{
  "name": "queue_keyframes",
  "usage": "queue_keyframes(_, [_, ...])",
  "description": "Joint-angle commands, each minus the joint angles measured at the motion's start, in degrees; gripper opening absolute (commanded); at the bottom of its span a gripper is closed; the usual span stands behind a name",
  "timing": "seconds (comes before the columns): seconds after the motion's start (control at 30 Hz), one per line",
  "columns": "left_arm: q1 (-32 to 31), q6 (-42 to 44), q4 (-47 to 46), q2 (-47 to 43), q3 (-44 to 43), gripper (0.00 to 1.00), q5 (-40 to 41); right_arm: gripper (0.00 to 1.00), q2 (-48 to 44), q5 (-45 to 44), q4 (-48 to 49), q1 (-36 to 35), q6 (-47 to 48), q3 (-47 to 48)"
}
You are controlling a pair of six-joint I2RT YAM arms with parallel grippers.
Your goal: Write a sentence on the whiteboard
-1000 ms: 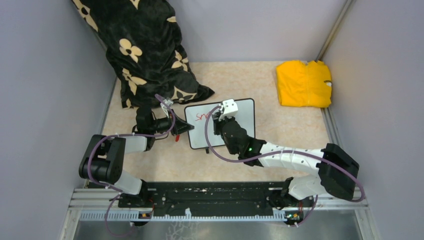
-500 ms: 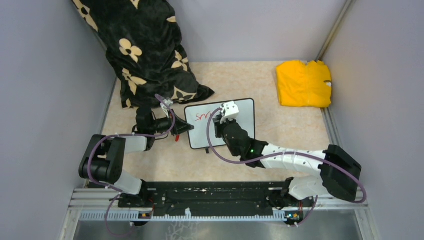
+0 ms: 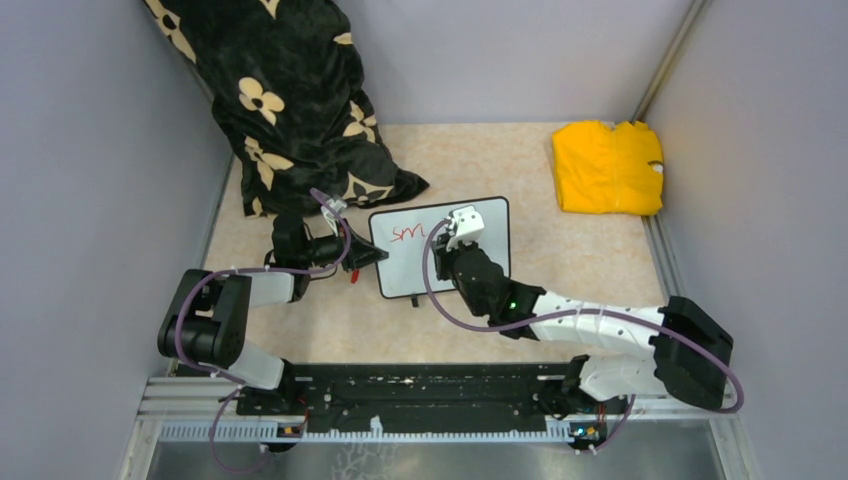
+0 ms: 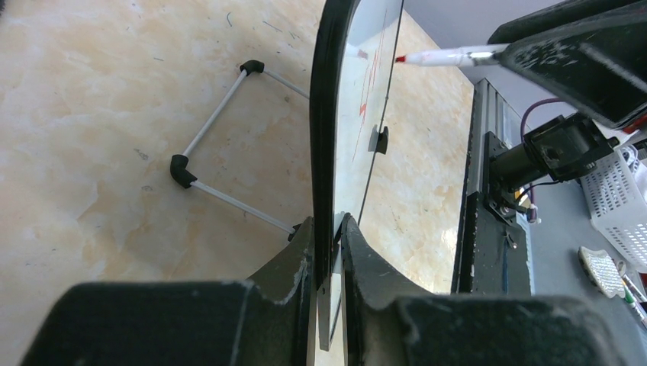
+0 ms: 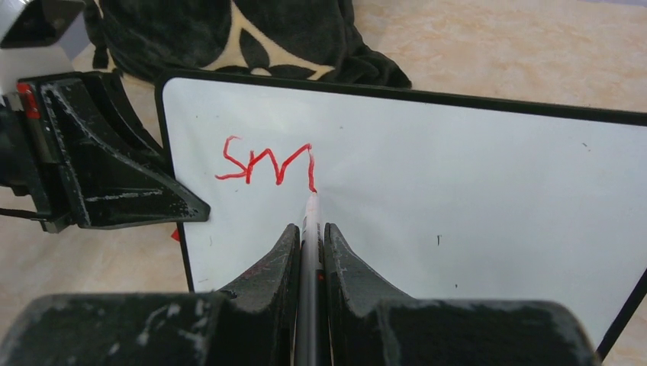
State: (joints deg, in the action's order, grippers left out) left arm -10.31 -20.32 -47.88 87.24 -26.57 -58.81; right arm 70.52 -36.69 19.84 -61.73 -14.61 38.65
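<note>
The whiteboard (image 3: 440, 245) with its thin black frame stands tilted on the table; it also shows in the right wrist view (image 5: 458, 198) and edge-on in the left wrist view (image 4: 336, 114). Red strokes reading "sm" (image 5: 267, 162) are the start of the sentence (image 3: 404, 234). My left gripper (image 3: 365, 255) is shut on the board's left edge (image 4: 329, 252). My right gripper (image 5: 309, 229) is shut on a white marker (image 5: 310, 221) whose red tip is just off the board at the end of the "m". The marker also shows in the left wrist view (image 4: 450, 56).
A black cloth with cream flowers (image 3: 290, 100) lies at the back left, close behind the board. A yellow folded cloth (image 3: 608, 165) lies at the back right. The board's wire stand (image 4: 221, 152) rests on the beige tabletop. Grey walls close in both sides.
My right gripper has moved right along the board with the marker, and the red writing has grown by the last strokes of the "m". The left gripper and board have stayed still.
</note>
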Motion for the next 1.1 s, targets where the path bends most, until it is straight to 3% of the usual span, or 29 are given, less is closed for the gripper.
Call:
queue_keyframes(0.0, [-0.9, 3.2, 2.3, 0.8, -0.9, 0.00, 1.1, 0.00, -3.9, 0.6, 3.5, 0.3, 0.3, 0.5])
queue_keyframes(1.07, [-1.1, 3.9, 3.1, 0.9, -1.0, 0.00, 1.3, 0.00, -2.9, -1.9, 5.9, 1.3, 1.3, 0.7])
